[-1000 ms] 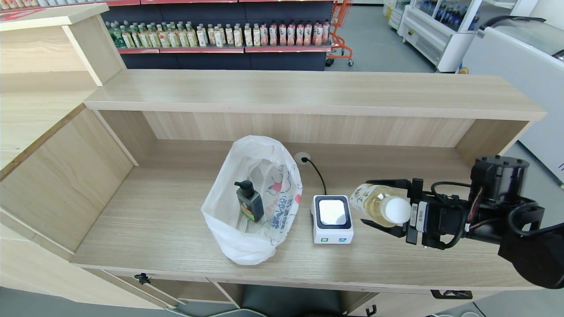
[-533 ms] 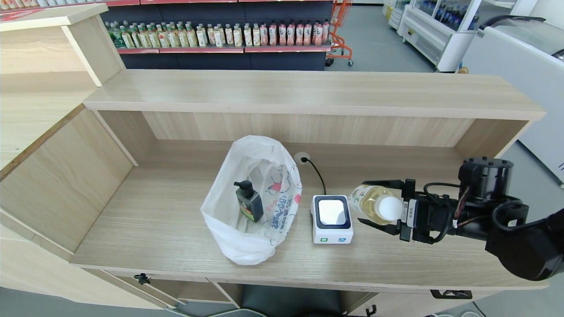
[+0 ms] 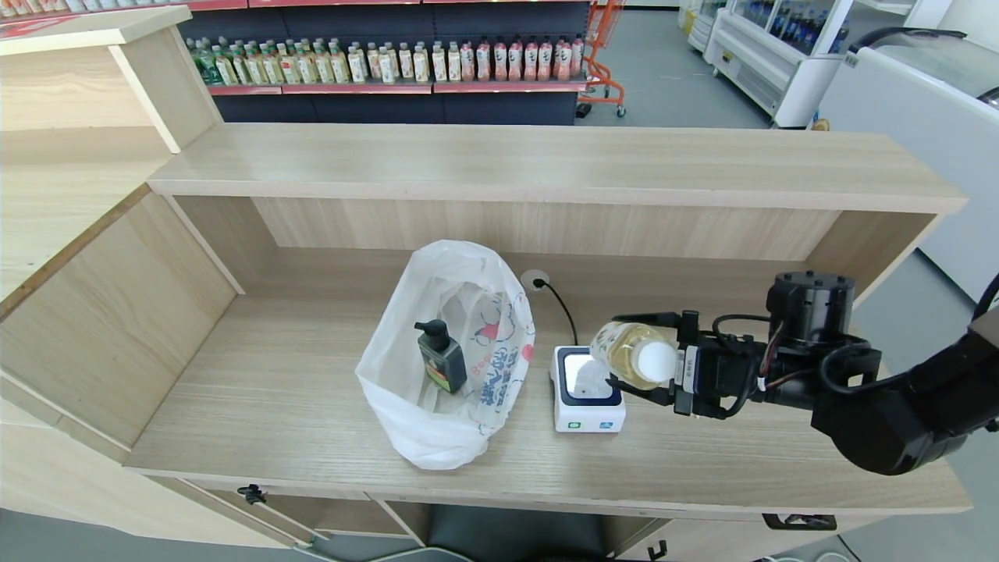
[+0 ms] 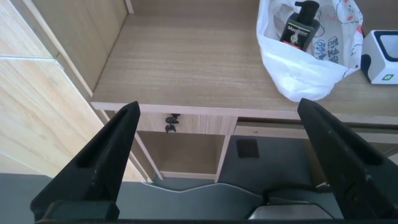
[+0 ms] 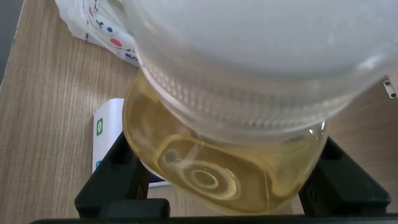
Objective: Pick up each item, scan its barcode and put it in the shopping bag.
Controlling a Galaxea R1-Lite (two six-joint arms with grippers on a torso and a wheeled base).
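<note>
the right gripper (image 3: 616, 350) is clamping a clear drink bottle (image 3: 629, 356) filled with pale yellow liquid, one finger pressing along each side of the body. the bottle is lying on its side in the air, with its white cap facing back toward the wrist and its base pointing toward the shopping bag (image 3: 437, 425). in the head view, the bottle is hanging over the right part of the barcode scanner (image 3: 584, 400) and is covering a corner of its dark screen; the right wrist view is showing the white scanner body beneath the bottle. whether the bottle is touching the scanner cannot be told. the scanner is sitting on the wooden counter (image 3: 273, 390), just beside the bag, and its black cable (image 3: 563, 312) is running back to a round hole in the counter. the white plastic bag is standing open on the counter, and a dark pump bottle (image 3: 442, 361) is standing upright inside it. the left gripper (image 4: 217, 115) is hanging high in front of the counter edge, well apart from the bag, with its fingers (image 4: 106, 155) spread wide and nothing between them.
</note>
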